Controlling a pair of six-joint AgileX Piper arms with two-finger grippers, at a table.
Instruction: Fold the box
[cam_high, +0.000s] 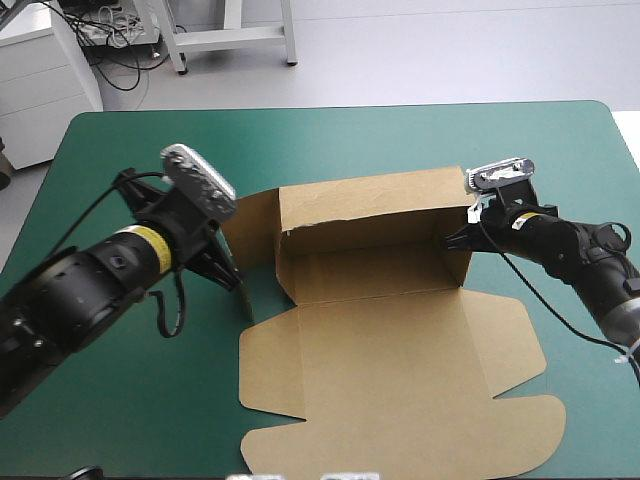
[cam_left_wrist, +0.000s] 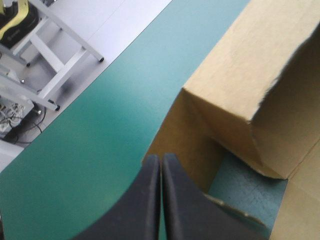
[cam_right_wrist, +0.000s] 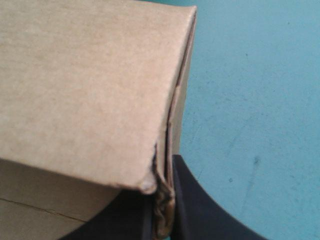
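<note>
The brown box (cam_high: 390, 370) sits mid-table with its back wall (cam_high: 370, 205) raised and its lid sheet flat toward the near edge. My left gripper (cam_high: 232, 270) is at the box's left corner. Its black fingers are shut (cam_left_wrist: 161, 159), with the tips in the air above the upright left side flap (cam_left_wrist: 175, 135). No board shows between them. My right gripper (cam_high: 460, 240) is at the right end wall, where the fingers (cam_right_wrist: 164, 180) pinch the crumpled lower edge of the doubled wall (cam_right_wrist: 85, 90).
The teal-green cover (cam_high: 120, 150) surrounds the box to the left, right and far side. The flat lid's rounded flaps (cam_high: 520, 440) reach almost to the table's near edge.
</note>
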